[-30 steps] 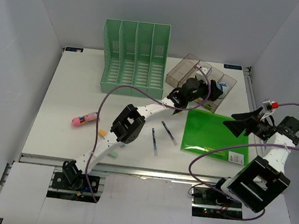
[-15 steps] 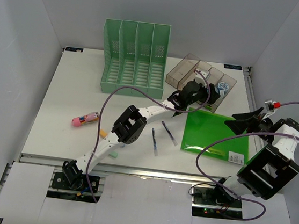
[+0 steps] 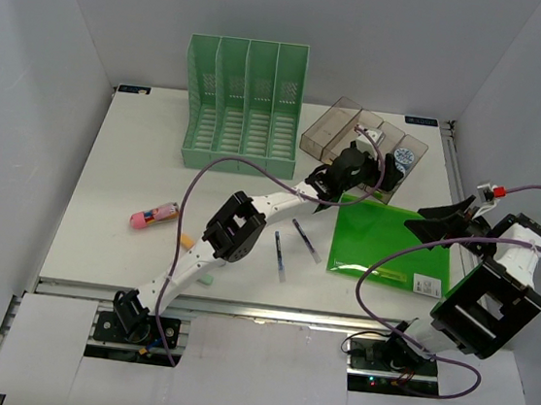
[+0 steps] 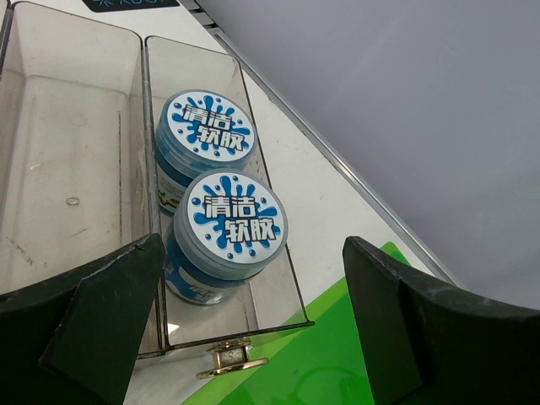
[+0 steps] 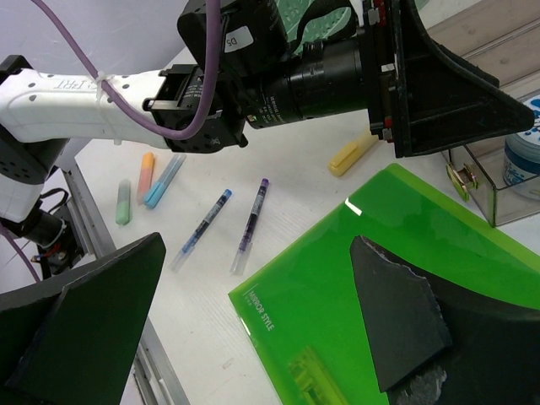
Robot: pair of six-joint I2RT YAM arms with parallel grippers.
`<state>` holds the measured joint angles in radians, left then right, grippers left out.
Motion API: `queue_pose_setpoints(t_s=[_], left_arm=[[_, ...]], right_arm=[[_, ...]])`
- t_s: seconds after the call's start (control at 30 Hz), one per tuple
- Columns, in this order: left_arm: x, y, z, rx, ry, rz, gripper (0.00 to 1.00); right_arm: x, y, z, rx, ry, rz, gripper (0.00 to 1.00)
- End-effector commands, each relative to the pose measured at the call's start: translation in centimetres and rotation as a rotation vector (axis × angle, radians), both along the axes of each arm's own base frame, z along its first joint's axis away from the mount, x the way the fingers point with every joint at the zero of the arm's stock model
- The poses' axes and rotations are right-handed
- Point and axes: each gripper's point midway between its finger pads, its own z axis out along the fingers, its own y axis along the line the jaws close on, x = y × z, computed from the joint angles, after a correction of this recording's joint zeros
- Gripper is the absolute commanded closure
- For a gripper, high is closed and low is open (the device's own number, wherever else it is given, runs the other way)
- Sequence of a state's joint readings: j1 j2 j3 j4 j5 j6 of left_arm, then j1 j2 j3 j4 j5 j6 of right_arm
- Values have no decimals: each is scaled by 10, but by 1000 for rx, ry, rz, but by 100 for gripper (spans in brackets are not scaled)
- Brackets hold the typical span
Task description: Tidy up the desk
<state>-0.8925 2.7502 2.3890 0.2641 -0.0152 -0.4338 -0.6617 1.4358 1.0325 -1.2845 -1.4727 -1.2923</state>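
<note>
I see a translucent bright green plastic folder [image 3: 393, 246] on the flat white desk [image 3: 105, 193]. Behind the folder, a smoky clear plastic tray [image 4: 76, 169] shows two round blue tubs [image 4: 236, 221] with blue-and-white splash-pattern lids. Left of the folder are a slim blue pen [image 5: 205, 224], a slim purple pen [image 5: 251, 221], a stubby pink marker [image 3: 155, 216] and a mint-green slotted file rack [image 3: 243, 102].

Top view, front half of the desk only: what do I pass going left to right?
pink tube → pen → second pen → green folder
</note>
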Motion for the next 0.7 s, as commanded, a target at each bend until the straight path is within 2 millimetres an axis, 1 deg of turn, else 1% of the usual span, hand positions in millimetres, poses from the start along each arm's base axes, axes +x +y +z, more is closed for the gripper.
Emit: queue_pose_setpoints(t_s=[0.0, 0.03, 0.1, 0.13, 0.2, 0.23, 0.3, 0.37, 0.4, 0.43, 0.53, 0.57, 0.6, 0.63, 0.67], left_arm=[[-10, 8, 113, -99, -115, -8, 2], [-13, 10, 125, -106, -129, -12, 2], [-15, 14, 138, -94, -152, -12, 2], [-20, 21, 164, -102, -185, -10, 2], [-29, 33, 190, -97, -215, -11, 2], [-36, 45, 206, -87, -233, -10, 2], [-52, 58, 218, -71, -245, -37, 2], [-69, 86, 189, 3, -195, -35, 2], [-79, 102, 199, -2, -200, -30, 2], [-88, 118, 216, -22, -211, -25, 2], [-112, 164, 194, 25, -120, -24, 2], [-120, 178, 175, 57, -72, -31, 2], [-129, 195, 179, 59, -50, -32, 2], [-138, 211, 182, 61, -30, -31, 2], [-146, 225, 179, 68, -16, -26, 2]], right_arm=[[1, 1, 19, -14, -86, -8, 3], [1, 2, 20, -24, -91, -3, 3], [0, 5, 21, -49, -103, 13, 3], [-2, 10, 22, -71, -112, 31, 3], [-3, 16, 25, -104, -127, 60, 2], [-4, 20, 26, -125, -134, 79, 3], [-5, 23, 27, -149, -131, 97, 3], [-6, 25, 23, -182, -118, 111, 4], [-6, 26, 21, -203, -111, 116, 4], [-5, 27, 20, -228, -105, 121, 4], [-1, 37, 12, -329, -80, 130, 4], [-4, 51, 8, -373, -88, 152, 5], [6, 50, 4, -446, -95, 114, 6], [15, 53, 5, -504, -118, 75, 7], [13, 72, 7, -559, -168, 106, 8]])
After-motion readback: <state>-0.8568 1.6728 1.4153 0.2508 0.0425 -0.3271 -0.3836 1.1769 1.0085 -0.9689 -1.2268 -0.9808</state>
